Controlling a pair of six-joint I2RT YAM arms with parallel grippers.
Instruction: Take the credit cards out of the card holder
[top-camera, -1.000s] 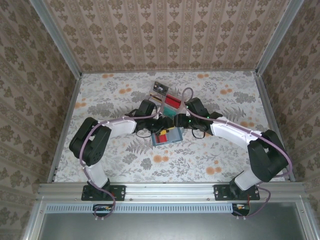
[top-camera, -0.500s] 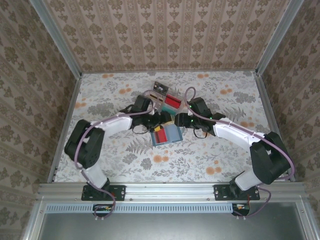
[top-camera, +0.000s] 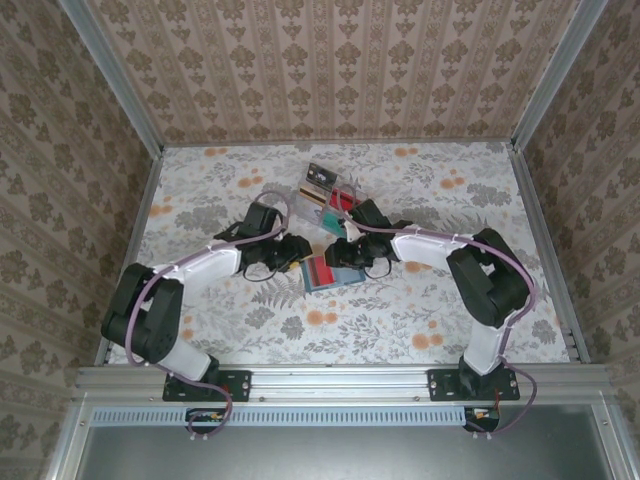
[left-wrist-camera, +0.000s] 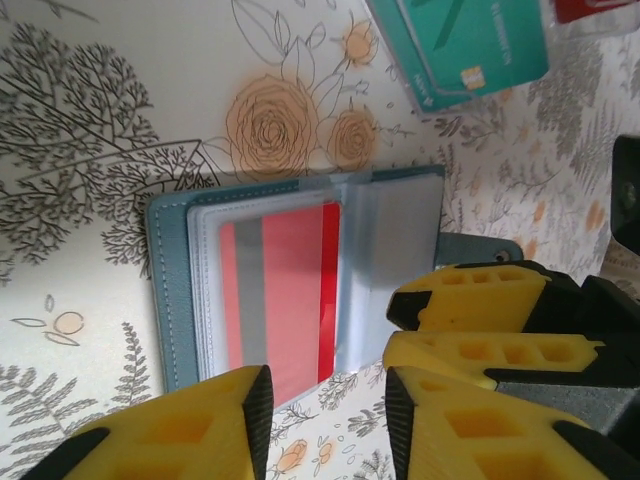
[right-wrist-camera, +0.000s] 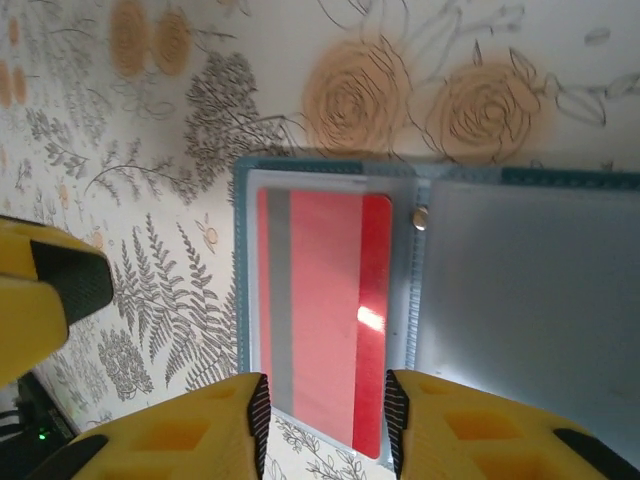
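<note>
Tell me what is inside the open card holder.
One red card with a grey stripe sits in a clear sleeve of the card holder. The facing sleeve looks empty. Any cards beneath the red one are covered.

Card holder (left-wrist-camera: 166, 300): matt slate-blue stitched cover with clear glossy plastic sleeves. Red credit card (right-wrist-camera: 325, 300): smooth glossy plastic, showing glare. Counter (right-wrist-camera: 150, 150): matt floral-printed covering.
</note>
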